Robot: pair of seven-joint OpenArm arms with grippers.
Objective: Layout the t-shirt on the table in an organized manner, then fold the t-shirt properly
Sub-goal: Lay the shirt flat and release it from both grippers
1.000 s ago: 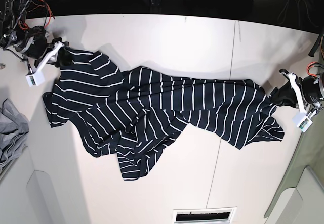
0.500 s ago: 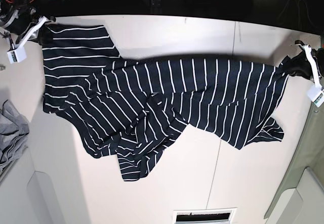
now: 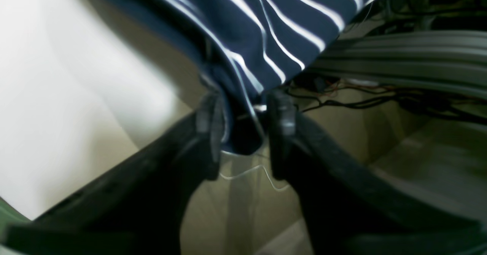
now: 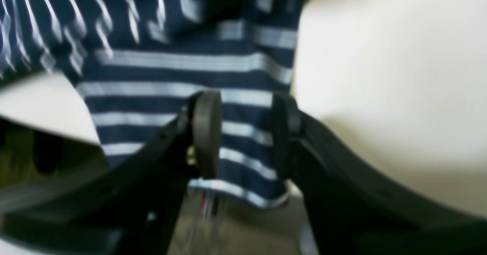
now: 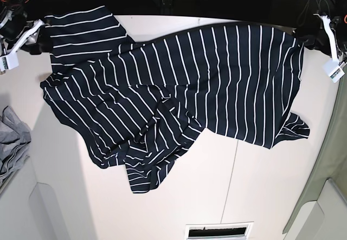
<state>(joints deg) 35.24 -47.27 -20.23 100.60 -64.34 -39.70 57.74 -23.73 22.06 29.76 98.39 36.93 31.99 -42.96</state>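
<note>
Tools (image 3: 243,133) (image 4: 243,133) release t-shirt (image 5: 179,93) — grey garment (image 5: 12,142) lies beside.

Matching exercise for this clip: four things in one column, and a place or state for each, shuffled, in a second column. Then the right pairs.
Things:
1. left gripper
2. right gripper
3. t-shirt
4. grey garment

Place or state:
A. bunched at the base view's left edge
B. letting go of fabric at the base view's top right
C. spread crumpled across the table
D. letting go of fabric at the base view's top left

Pairs: 1-B, 2-D, 3-C, 4-A
</note>
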